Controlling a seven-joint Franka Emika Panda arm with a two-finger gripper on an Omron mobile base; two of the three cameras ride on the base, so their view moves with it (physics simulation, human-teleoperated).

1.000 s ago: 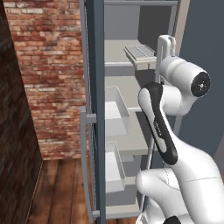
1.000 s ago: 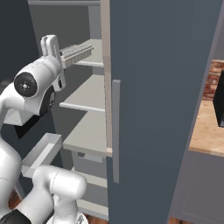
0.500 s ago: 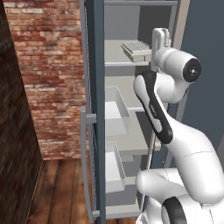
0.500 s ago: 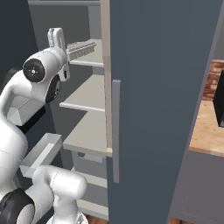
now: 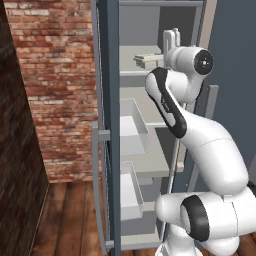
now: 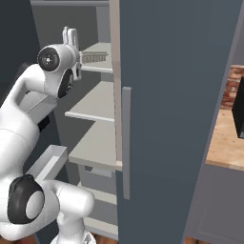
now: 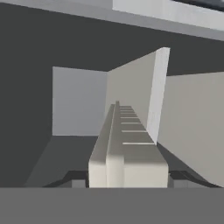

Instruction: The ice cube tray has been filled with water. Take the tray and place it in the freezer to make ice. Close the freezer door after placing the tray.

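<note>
My gripper [image 7: 127, 178] is shut on the near end of the ice cube tray [image 7: 127, 142], which runs away from the hand into the freezer [image 7: 78, 103]. In the left base view the pale tray [image 5: 148, 60] sticks out level from the hand over an upper white shelf [image 5: 136, 73]. From the right base view, the tray [image 6: 96, 57] hangs just above that shelf [image 6: 101, 67], with the gripper [image 6: 79, 58] at its outer end. I cannot tell whether it touches the shelf. The freezer door [image 5: 109, 125] stands open on the left, seen edge-on.
White door bins [image 5: 132, 127] line the inside of the open door. Lower shelves [image 6: 95, 102] and a drawer [image 6: 47, 162] sit under the tray. The other slate-blue door [image 6: 181, 119] with its grey handle [image 6: 126, 143] is closed on the right. A brick wall [image 5: 55, 85] stands left.
The arm has stretched up and forward, and the tray has gone a little deeper into the freezer over the upper shelf. The grip has not changed.
</note>
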